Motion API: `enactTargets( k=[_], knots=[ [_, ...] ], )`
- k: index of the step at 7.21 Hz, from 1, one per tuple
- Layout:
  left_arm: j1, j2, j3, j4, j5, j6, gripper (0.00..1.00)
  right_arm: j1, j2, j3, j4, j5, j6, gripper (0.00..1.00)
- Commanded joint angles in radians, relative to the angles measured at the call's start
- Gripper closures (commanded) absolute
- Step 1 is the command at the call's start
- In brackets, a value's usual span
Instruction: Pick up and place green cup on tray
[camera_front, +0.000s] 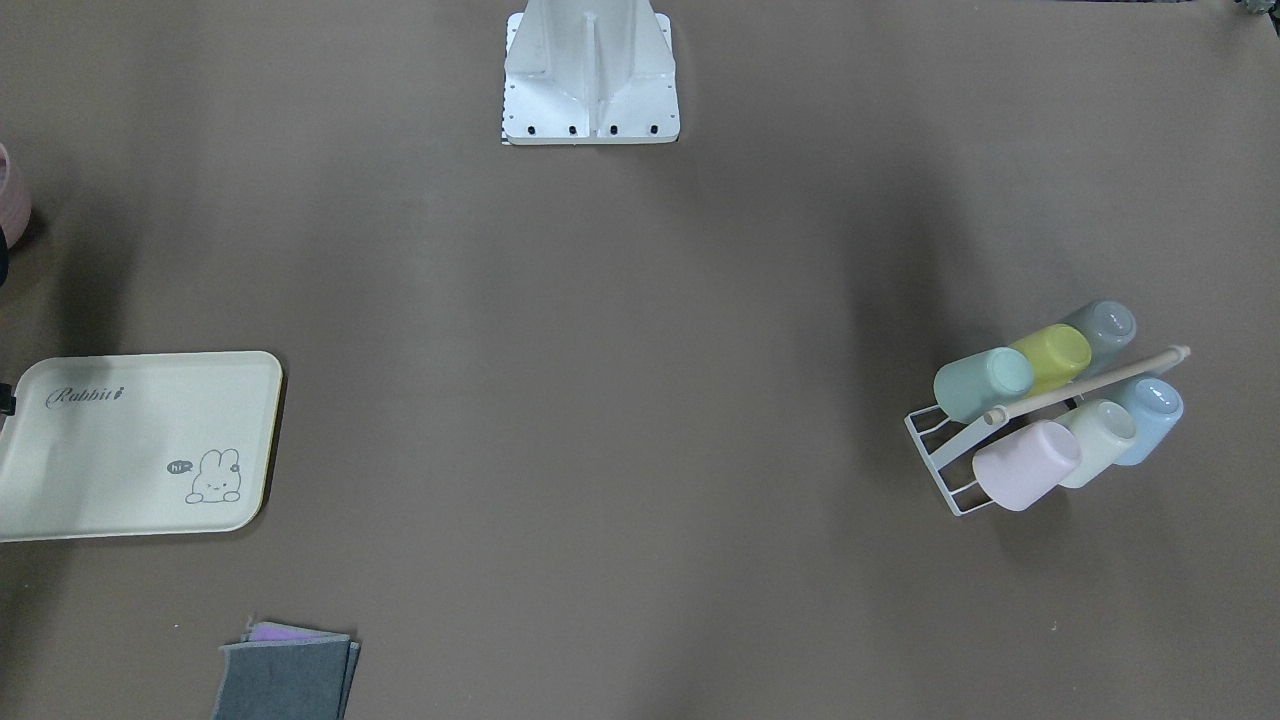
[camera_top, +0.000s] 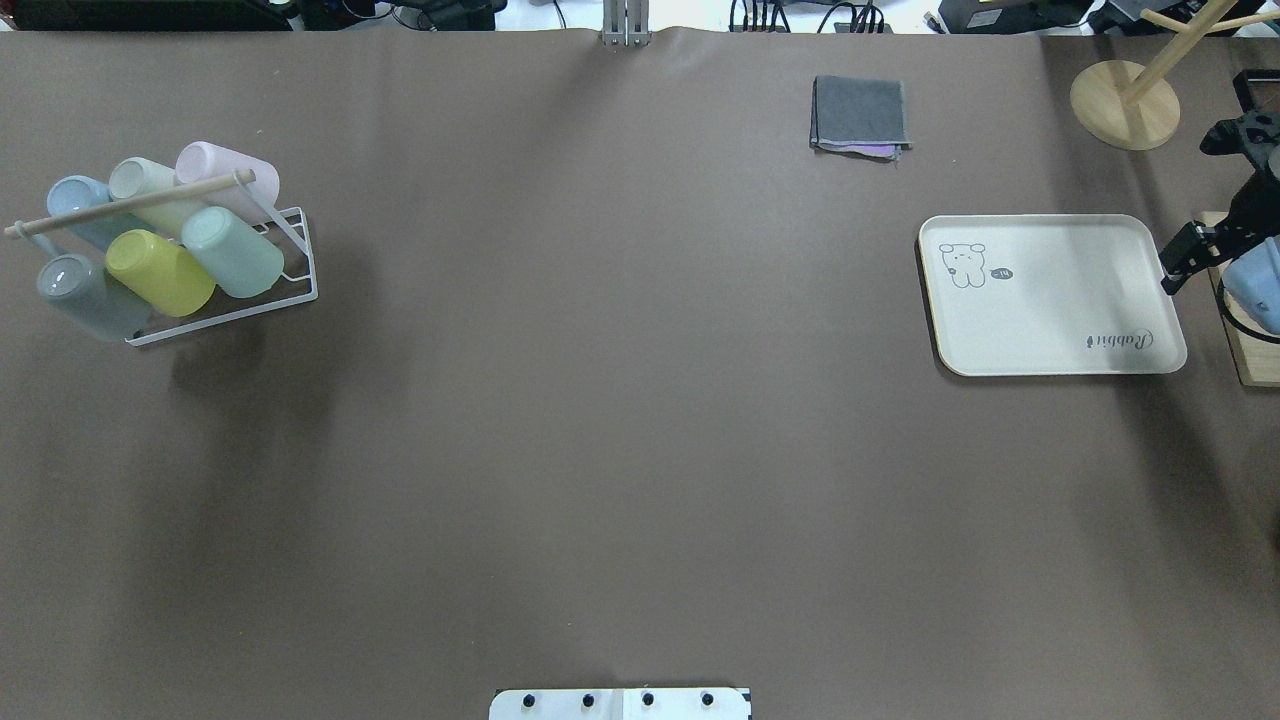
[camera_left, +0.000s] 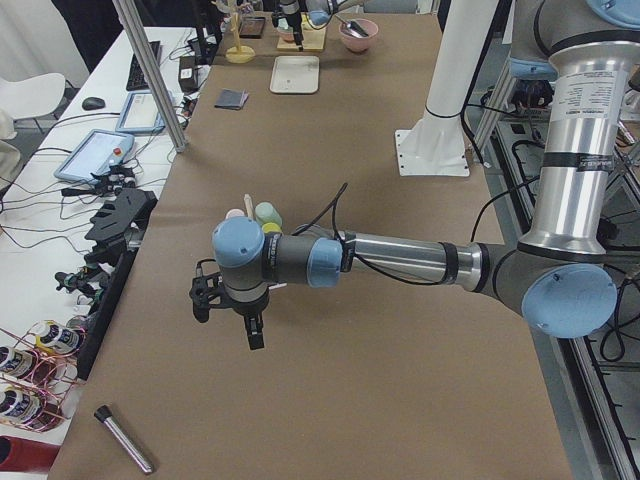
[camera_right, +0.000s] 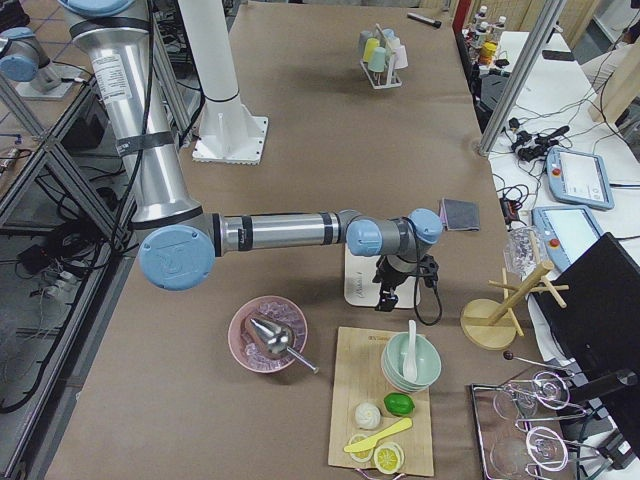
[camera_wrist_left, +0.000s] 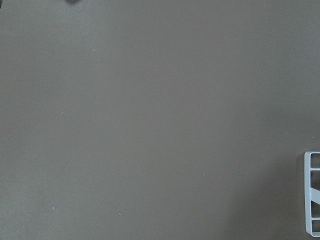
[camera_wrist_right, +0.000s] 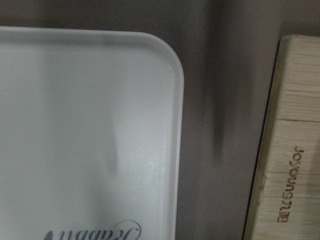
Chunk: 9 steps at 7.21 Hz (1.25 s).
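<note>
A broad desk (camera_top: 640, 420) takes up the middle of the room, covered edge to edge in a matte brown sheet. The light comes from above, even and soft, and leaves only wide, faint shadows on the brown. In the left-end view a white bench (camera_left: 30, 230) runs along the desk's left side, strewn with black cables, a mouse (camera_left: 92, 103) and a touch-screen pendant (camera_left: 98, 153). A white chair (camera_left: 28, 95) stands beyond the bench. An aluminium post (camera_left: 150, 75) rises at the desk's edge. In the right-end view a dark monitor (camera_right: 600, 290) stands near the bench's near end. Across the desk, grey metal framing (camera_right: 50, 170) stands over a grey floor (camera_right: 40, 420).
</note>
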Motion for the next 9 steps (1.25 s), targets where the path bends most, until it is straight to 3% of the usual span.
enactTargets(
  k=[1,3,4,5,6,8,9],
  knots=[
    [0.083,-0.008,-0.163,0.101,0.004,-0.001,0.02,-0.001,0.027,-0.096,0.065,-0.001,0.013,0.09],
    [0.239,-0.203,-0.265,0.387,0.044,-0.003,0.02,-0.011,0.028,-0.111,0.128,-0.004,0.117,0.13],
    [0.312,-0.303,-0.311,0.444,0.187,-0.008,0.02,-0.019,0.028,-0.111,0.128,-0.004,0.126,0.16],
    [0.395,-0.293,-0.428,0.435,0.278,0.064,0.02,-0.024,0.027,-0.116,0.13,-0.005,0.126,0.18],
    [0.483,-0.293,-0.484,0.417,0.443,0.33,0.02,-0.028,0.025,-0.122,0.133,-0.01,0.128,0.2],
    [0.661,-0.293,-0.482,0.305,0.779,0.778,0.02,-0.039,0.025,-0.134,0.136,-0.013,0.131,0.26],
    [0.757,-0.296,-0.488,0.301,0.909,0.825,0.02,-0.042,0.025,-0.134,0.136,-0.012,0.131,0.34]
  ],
)
